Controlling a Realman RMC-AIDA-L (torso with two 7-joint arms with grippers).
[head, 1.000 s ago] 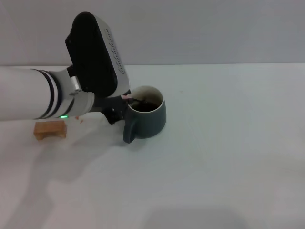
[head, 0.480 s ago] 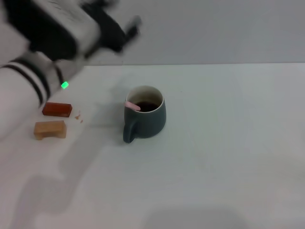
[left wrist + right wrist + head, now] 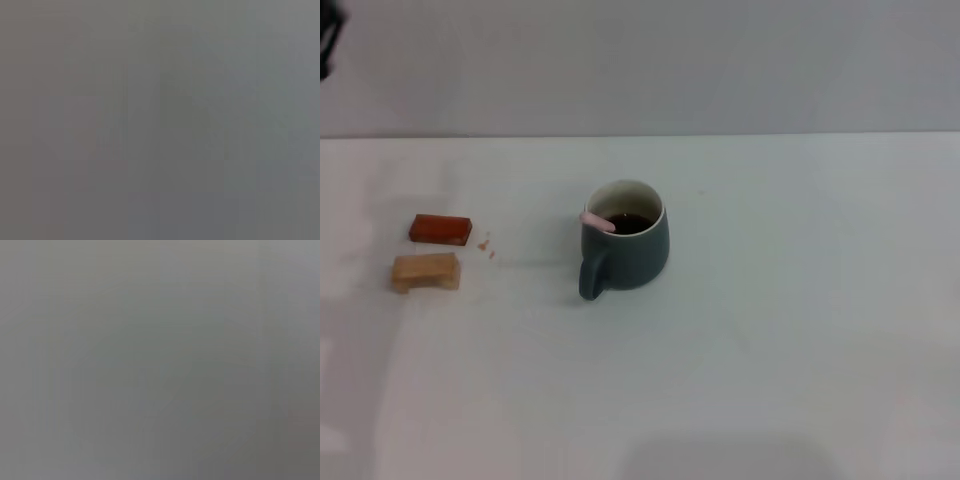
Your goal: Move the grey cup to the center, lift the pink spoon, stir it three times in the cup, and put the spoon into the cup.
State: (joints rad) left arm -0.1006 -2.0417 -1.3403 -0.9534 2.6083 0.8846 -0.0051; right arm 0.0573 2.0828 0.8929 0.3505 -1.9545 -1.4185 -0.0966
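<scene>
The grey cup (image 3: 625, 250) stands upright near the middle of the white table (image 3: 800, 330), handle toward the front, with dark liquid inside. The pink spoon (image 3: 598, 221) rests in the cup, its pale pink handle leaning on the left rim and its bowl hidden in the liquid. Only a dark sliver of my left gripper (image 3: 326, 40) shows at the top left edge of the head view, far from the cup and high above the table. My right gripper is out of view. Both wrist views show only plain grey.
A reddish-brown block (image 3: 440, 229) and a tan block (image 3: 425, 271) lie at the left of the table, with a few crumbs (image 3: 488, 246) beside them. A grey wall runs behind the table.
My left arm has let go of the spoon, lifted away from the cup and swung up and left, almost out of view. The spoon stays in the cup. The cup has not moved.
</scene>
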